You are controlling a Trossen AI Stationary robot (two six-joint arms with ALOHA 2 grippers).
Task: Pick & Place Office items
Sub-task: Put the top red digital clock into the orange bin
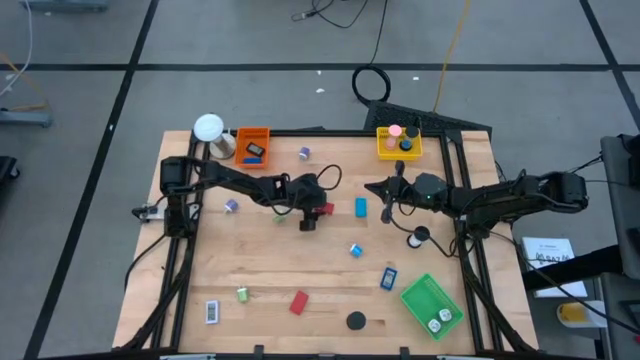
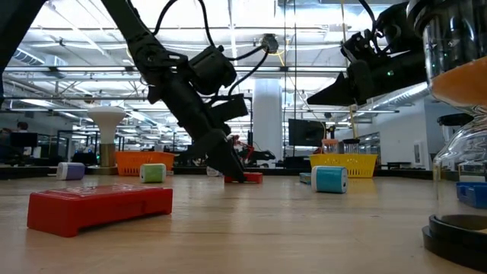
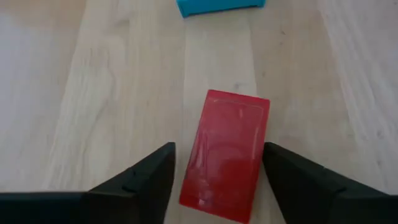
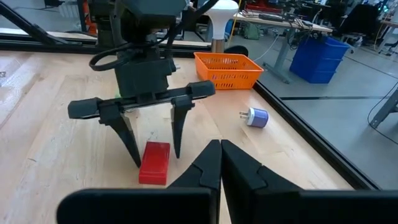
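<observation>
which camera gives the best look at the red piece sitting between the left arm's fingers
The left wrist view: the red piece fills the middle, lying flat between the open left hand with gaps either side. The right wrist view shows it smaller, between the fingers. The high view shows a speck; the low view only an edge.

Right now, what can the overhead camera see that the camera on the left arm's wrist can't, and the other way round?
Only the overhead view shows the whole table, the orange tray, yellow tray, green tray, the right gripper shut, and scattered pieces. Only the left wrist view shows the left gripper open, fingers either side of the red piece. Both show that red piece and a blue piece beyond it.
</observation>
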